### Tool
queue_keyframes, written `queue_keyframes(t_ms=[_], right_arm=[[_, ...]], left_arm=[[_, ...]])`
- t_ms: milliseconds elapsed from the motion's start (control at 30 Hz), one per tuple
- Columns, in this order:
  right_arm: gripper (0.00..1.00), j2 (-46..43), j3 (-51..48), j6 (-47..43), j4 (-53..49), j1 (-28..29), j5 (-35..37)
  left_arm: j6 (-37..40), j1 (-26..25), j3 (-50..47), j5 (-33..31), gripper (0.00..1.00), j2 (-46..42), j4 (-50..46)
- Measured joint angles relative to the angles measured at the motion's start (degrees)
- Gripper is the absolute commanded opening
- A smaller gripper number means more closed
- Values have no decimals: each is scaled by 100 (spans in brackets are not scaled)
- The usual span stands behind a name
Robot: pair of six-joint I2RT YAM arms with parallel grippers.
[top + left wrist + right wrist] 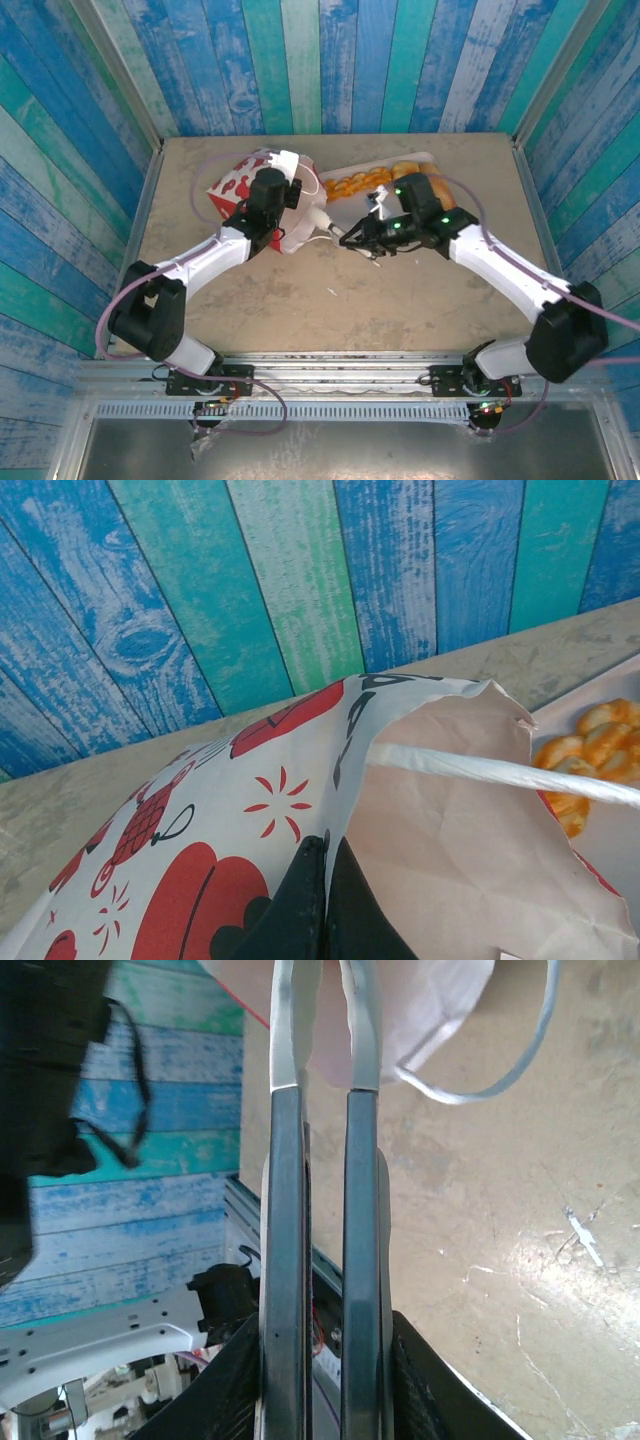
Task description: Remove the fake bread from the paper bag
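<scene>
The paper bag lies tipped at back left, red and white, its mouth toward the centre. My left gripper is shut on the bag's rim; in the left wrist view the fingertips pinch the printed wall beside the brown inside. My right gripper holds metal tongs, whose white tips reach the bag's mouth with nothing between them. Fake bread, orange and tan, lies on the white tray, and some pieces show past the bag.
A white cord handle crosses the bag's mouth, and another loop lies on the beige table. Blue and green plank walls close the back and sides. Open table stretches in front of the bag and tray.
</scene>
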Motion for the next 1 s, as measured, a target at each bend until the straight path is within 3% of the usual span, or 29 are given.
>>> queue_keyframes(t_ms=[367, 767, 1000], right_arm=[[39, 1425, 658, 234, 608, 396, 319], [44, 2304, 1104, 804, 1609, 400, 511], [45, 2577, 1316, 835, 1652, 511, 501]], left_arm=[[101, -2, -203, 417, 0, -208, -7], [96, -2, -293, 579, 0, -229, 37], [186, 0, -398, 595, 0, -378, 103]])
